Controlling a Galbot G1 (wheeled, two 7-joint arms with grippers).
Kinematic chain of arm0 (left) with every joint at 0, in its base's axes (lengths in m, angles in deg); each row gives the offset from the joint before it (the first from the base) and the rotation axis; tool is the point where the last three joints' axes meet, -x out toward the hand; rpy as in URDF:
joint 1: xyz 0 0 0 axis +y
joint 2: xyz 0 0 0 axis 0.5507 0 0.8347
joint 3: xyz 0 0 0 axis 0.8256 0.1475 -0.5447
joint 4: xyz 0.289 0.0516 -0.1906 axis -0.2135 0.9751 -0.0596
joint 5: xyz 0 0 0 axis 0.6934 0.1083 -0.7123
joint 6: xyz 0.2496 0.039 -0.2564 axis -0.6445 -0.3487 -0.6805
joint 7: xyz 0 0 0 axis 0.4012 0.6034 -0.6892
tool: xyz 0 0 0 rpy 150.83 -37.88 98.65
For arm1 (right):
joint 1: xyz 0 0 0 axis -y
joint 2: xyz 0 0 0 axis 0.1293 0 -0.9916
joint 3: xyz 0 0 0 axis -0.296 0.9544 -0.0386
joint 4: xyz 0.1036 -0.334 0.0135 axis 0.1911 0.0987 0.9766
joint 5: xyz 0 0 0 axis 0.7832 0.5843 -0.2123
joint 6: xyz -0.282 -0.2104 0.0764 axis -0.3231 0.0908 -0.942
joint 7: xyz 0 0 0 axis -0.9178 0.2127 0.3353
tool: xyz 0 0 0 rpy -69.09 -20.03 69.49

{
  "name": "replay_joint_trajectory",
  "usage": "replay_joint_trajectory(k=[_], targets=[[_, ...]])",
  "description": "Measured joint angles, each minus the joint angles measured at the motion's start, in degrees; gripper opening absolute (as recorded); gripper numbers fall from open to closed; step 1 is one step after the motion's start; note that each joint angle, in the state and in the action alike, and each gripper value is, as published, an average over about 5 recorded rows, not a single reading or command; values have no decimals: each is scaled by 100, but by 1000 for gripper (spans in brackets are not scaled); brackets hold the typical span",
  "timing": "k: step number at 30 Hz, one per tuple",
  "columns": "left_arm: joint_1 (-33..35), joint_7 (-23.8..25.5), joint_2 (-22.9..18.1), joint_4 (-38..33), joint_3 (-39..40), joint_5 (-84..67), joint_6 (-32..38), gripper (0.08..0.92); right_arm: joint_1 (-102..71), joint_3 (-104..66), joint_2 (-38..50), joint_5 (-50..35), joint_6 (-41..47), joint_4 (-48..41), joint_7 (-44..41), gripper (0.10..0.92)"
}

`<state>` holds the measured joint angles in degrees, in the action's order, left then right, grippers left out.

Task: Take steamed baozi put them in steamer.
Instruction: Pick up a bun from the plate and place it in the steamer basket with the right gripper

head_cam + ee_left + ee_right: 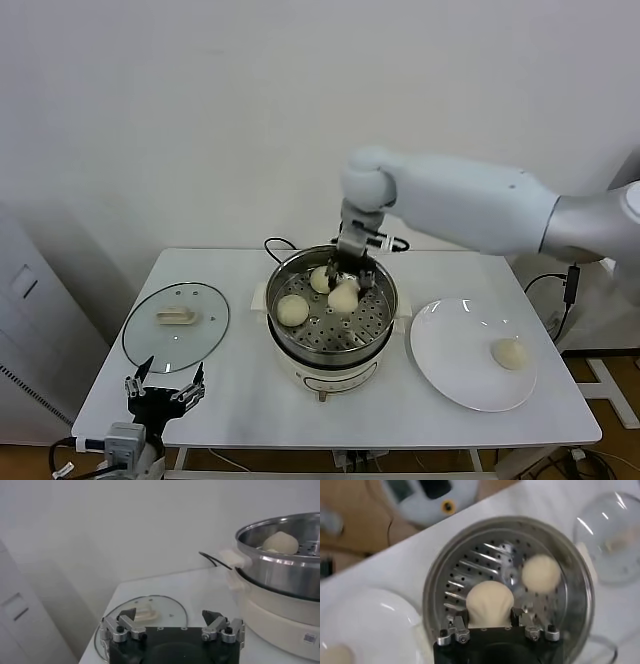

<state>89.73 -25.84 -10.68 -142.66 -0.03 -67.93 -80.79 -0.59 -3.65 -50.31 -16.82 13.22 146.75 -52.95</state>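
The steamer (pixel 350 328) stands mid-table with three steamed baozi inside it. My right gripper (pixel 350 280) reaches down into the basket, shut on one cream bun (pixel 343 296). In the right wrist view that bun (pixel 489 604) sits squeezed between the fingers of the right gripper (pixel 489 617) over the perforated bottom (pixel 470 565). Two more buns (pixel 292 309) (pixel 321 279) rest free in the basket. A fourth bun (pixel 510 353) lies on the white plate (pixel 455 360). My left gripper (pixel 165 388) waits open at the table's front left corner.
The glass lid (pixel 176 320) lies flat left of the steamer, just beyond the left gripper (pixel 170 617). A black cord (pixel 275 245) runs behind the pot. The wall stands close behind the table.
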Motion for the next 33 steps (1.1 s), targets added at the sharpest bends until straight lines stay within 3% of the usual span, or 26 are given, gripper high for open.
replay_joint_trajectory(k=[11, 27, 33], targets=[[9, 0, 0, 4, -5, -11, 2, 823, -423, 0, -275, 844, -771, 32, 352, 510], [-22, 1, 0, 58, 9, -12, 2, 823, -717, -22, -331, 1207, -1037, 60, 573, 514], [-24, 1, 0, 74, 10, -12, 2, 823, -714, -17, -282, 1221, -1022, 99, 620, 606]])
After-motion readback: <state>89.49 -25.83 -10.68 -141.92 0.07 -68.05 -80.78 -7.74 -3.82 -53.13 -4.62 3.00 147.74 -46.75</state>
